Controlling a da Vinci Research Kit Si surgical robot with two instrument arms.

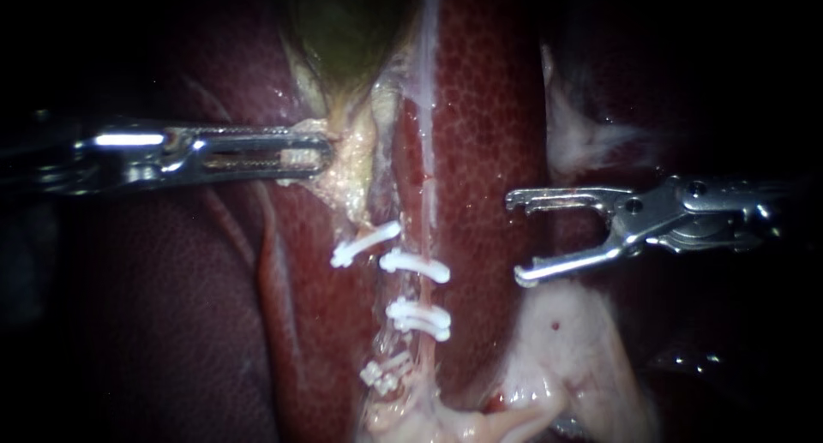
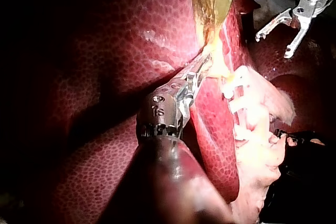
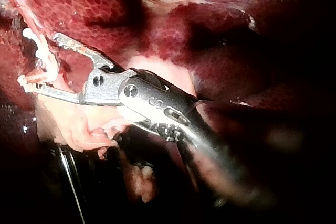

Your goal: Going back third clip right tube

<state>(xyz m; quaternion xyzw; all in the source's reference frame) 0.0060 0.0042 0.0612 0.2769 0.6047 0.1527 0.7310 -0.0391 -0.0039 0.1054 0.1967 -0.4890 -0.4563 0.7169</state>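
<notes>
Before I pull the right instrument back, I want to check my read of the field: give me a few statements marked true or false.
1. The right instrument is open and empty. True.
2. The left instrument hangs clear of all tissue. False: it is shut on the pale tissue just below the gallbladder.
3. White clips cross the right tube. True.
4. The right instrument touches a clip. False: it sits apart from them, over the liver.
</notes>
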